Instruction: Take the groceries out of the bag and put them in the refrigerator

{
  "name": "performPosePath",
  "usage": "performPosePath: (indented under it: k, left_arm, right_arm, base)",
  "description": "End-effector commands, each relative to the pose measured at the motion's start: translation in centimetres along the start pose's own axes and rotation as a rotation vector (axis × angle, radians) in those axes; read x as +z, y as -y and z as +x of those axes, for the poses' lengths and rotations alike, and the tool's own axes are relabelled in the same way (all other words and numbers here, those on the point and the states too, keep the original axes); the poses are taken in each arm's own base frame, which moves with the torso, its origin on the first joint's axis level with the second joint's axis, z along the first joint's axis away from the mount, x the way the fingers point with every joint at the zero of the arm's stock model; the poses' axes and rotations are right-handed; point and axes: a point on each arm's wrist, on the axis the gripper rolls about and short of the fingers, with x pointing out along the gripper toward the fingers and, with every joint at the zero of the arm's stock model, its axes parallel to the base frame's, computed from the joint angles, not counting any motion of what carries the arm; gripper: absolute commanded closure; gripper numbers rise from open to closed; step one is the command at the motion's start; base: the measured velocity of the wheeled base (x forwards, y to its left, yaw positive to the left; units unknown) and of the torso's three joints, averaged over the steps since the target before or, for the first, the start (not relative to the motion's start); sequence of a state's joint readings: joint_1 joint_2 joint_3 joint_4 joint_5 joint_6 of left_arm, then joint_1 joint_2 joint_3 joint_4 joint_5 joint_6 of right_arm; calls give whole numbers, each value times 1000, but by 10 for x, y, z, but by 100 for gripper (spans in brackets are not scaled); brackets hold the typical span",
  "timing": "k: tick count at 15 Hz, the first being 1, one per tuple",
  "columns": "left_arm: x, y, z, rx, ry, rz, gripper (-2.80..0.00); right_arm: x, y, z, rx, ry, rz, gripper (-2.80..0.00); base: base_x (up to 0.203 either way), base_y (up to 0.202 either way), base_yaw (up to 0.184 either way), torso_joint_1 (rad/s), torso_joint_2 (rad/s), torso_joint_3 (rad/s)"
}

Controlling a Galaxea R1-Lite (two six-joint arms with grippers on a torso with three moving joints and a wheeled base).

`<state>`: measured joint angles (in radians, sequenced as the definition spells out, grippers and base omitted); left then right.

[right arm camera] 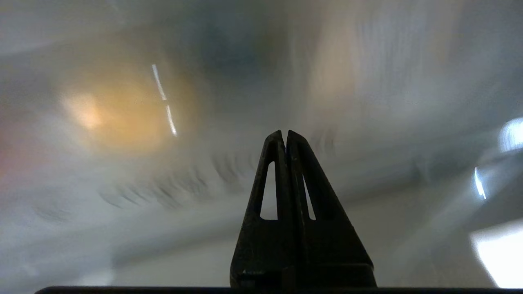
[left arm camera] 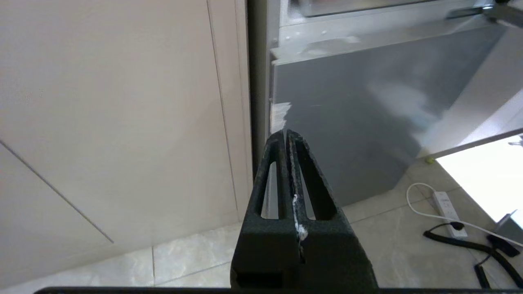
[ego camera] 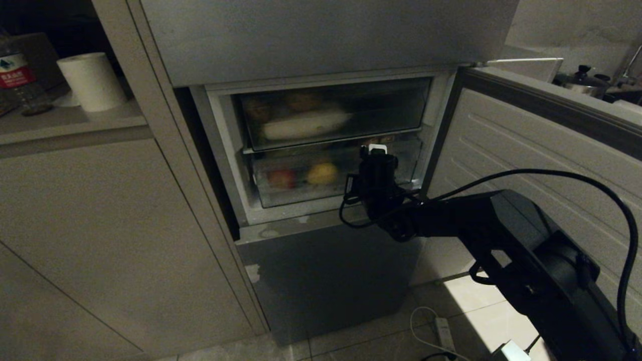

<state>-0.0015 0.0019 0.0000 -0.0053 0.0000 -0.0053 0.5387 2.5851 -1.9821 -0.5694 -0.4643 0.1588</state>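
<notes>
The refrigerator (ego camera: 321, 40) fills the middle of my head view, a brushed grey-steel tower with its middle door (ego camera: 541, 165) swung wide toward the right of the frame. Left of it stand pale cabinet fronts (ego camera: 100, 225), and on the ledge at the upper left sit a roll of paper towel (ego camera: 90, 80) and a clear water bottle (ego camera: 17, 75) with a red label.

Inside the open compartment are two clear drawers, one above the other. The upper drawer (ego camera: 331, 113) holds a long pale item and some darker lumps I cannot name. The lower drawer (ego camera: 311, 175) shows a red round fruit (ego camera: 282, 178) and a yellow one (ego camera: 322, 173) through its front.

My right gripper (ego camera: 377, 149) is at centre frame, just in front of the lower drawer's right end, fingers pressed together and carrying nothing; whether it touches the drawer I cannot tell. My left gripper (left arm camera: 286, 136) is clenched too, empty, parked low and facing the shut bottom door (left arm camera: 347, 122), with a white power strip (left arm camera: 447, 208) on the floor tiles at the lower right of that view.

The bag is nowhere in any view. I judge the fridge is open and already holds food, but I cannot tell which items came from the bag or what remains. With both hands empty, either the drawer needs handling or another item must be fetched.
</notes>
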Motion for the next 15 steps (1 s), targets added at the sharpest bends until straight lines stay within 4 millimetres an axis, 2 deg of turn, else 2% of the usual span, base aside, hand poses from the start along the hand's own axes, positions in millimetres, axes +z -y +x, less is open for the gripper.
performPosePath:
  k: [1,3,8,11,13,15]
  left_arm:
    - [0,0,0,0,1,-1,0]
    - [0,0,0,1,1,-1,0]
    - [0,0,0,2,1,-1,0]
    - [0,0,0,0,1,-1,0]
    - [0,0,0,1,0,-1,0]
    - [0,0,0,2,0,-1,0]
  right_arm:
    - [-13,0,7,11,162,22,0]
    - [-4,3,6,-15,240,34,0]
    - [3,7,2,-36,229,35,0]
    - [-3,8,4,-46,179,22,0]
    - [5,10,-3,-58,170,22,0]
    - [21,16,-20,-72,142,8,0]
  base:
    - [0,0,0,0,0,0]
    - [0,0,0,0,0,0]
    - [0,0,0,0,0,0]
    - [0,0,0,0,0,0]
    - [0,0,0,0,0,0]
    - [0,0,0,0,0,0]
